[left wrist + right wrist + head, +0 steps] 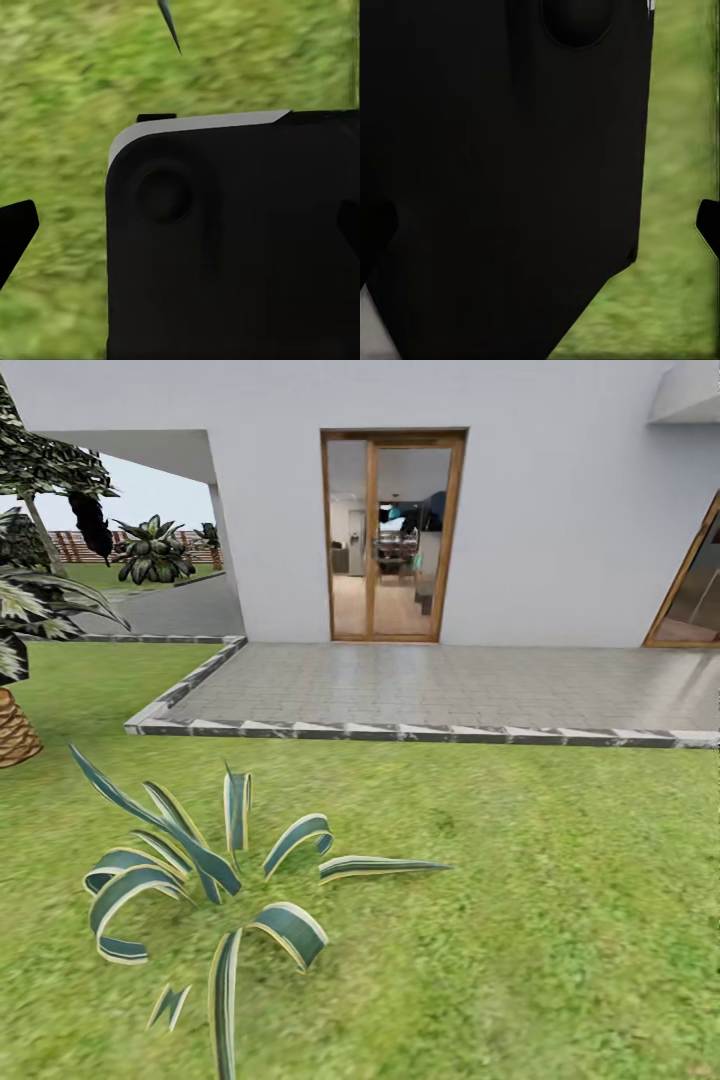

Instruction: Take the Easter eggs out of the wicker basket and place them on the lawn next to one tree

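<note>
Green lawn (560, 880) and paved patio (450, 685) ahead; no basket or eggs found; my claws' state I cannot tell.

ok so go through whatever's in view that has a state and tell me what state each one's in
Glass door: shut, room visible through the panes.
Striped spiky plant: rooted in the lawn, leaves arching outward.
Paved patio: bare, raised edge meets the grass.
Palm-like plant: upright at the lawn's left edge.
Left gripper: dark body above grass, opening cannot be told.
Right gripper: same.
</note>
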